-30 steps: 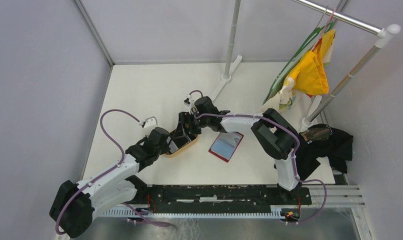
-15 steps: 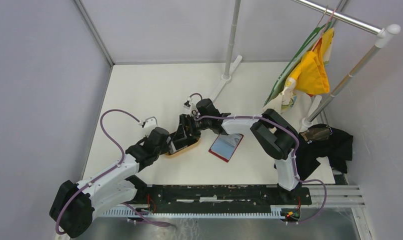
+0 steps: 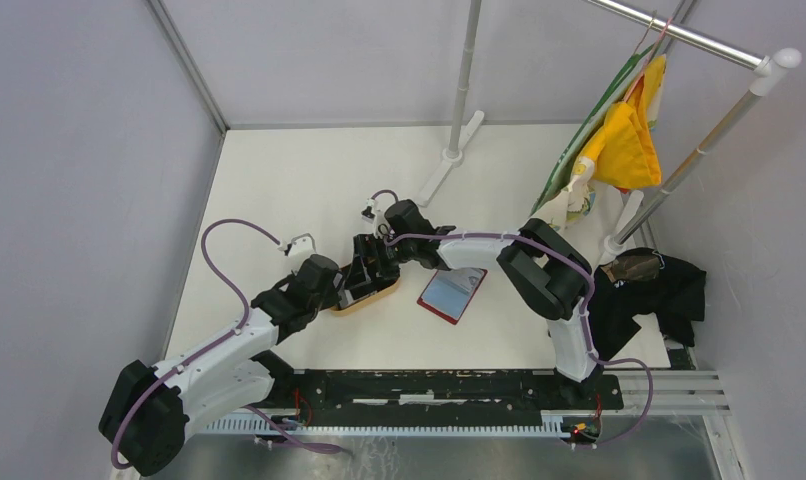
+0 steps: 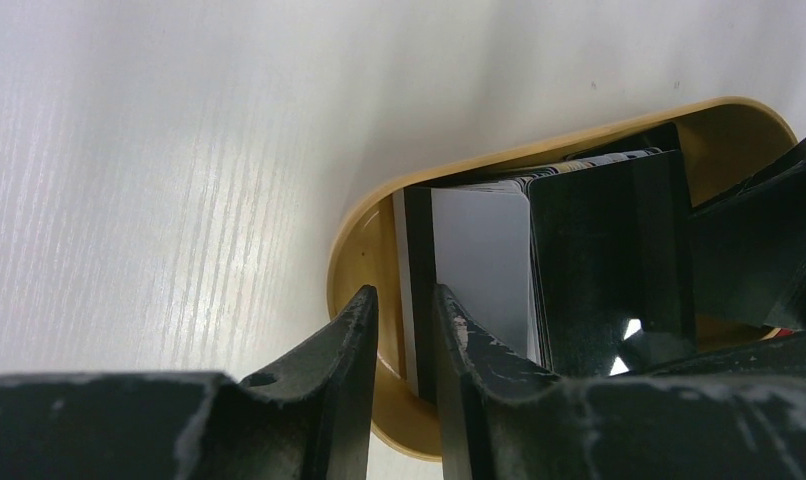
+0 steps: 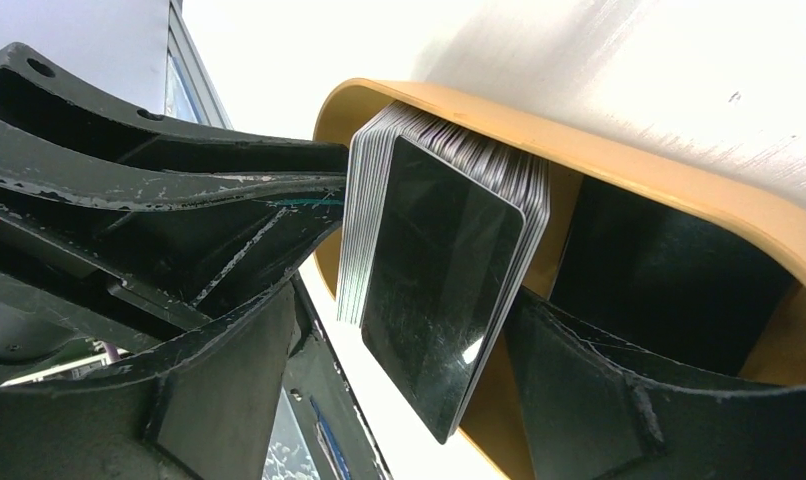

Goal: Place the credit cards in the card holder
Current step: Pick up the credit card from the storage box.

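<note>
A stack of credit cards (image 5: 439,270) stands on edge in an oval tan tray (image 5: 629,170), a glossy black card at its front. In the left wrist view its pale back card (image 4: 479,260) shows a black stripe. My right gripper (image 5: 409,300) is open and straddles the stack; its right finger touches the black card, while a gap separates its left finger from the cards. My left gripper (image 4: 404,300) is shut on the tray's rim (image 4: 359,240) at its near end. From above, both grippers (image 3: 344,290) (image 3: 371,265) meet over the tray (image 3: 379,293). The red card holder (image 3: 452,292) lies open just to the right.
A clothes rack with a yellow cloth (image 3: 624,130) stands at the back right, and a black garment (image 3: 654,290) lies at the right edge. A white pole's foot (image 3: 447,158) sits behind the tray. Grey walls close in the left and back.
My right gripper has shifted slightly toward my base over the tray, staying wide. The left arm and the tray have not moved.
</note>
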### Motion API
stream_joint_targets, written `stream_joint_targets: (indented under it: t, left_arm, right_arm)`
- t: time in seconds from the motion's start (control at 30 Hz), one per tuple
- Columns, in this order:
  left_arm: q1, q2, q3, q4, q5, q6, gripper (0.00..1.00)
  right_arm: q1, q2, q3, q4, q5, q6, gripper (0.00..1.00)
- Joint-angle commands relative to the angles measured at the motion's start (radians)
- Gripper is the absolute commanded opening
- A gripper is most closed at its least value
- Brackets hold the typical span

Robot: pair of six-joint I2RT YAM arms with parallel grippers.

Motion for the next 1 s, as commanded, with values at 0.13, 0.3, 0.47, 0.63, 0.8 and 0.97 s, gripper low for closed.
stream_joint_targets:
  t: [0.13,0.3,0.47,0.63,0.8,0.97]
  left_arm:
    - [-0.001,-0.014,0.013,0.023,0.009,-0.003,0.33]
    - [-0.001,-0.009,0.015,0.02,0.007,-0.002,0.33]
    - [-0.001,-0.01,0.017,0.017,0.01,-0.002,0.33]
    - [-0.001,-0.023,0.022,0.005,0.008,-0.001,0.33]
    - [-0.001,-0.034,0.028,-0.009,0.005,0.0,0.33]
    - [-0.002,-0.04,0.034,-0.014,0.004,0.003,0.32]
  right_arm:
    - [-0.041,-0.043,0.047,-0.014,-0.05,-0.01,0.79]
    - [-0.071,-0.068,0.033,0.011,-0.079,0.008,0.77]
    - [-0.086,-0.074,0.025,0.011,-0.082,0.0,0.73]
    - [-0.097,-0.073,0.03,-0.034,-0.042,-0.048,0.66]
    - [-0.115,-0.074,0.023,-0.053,-0.014,-0.07,0.57]
    - [-0.124,-0.081,0.018,-0.073,0.019,-0.094,0.5]
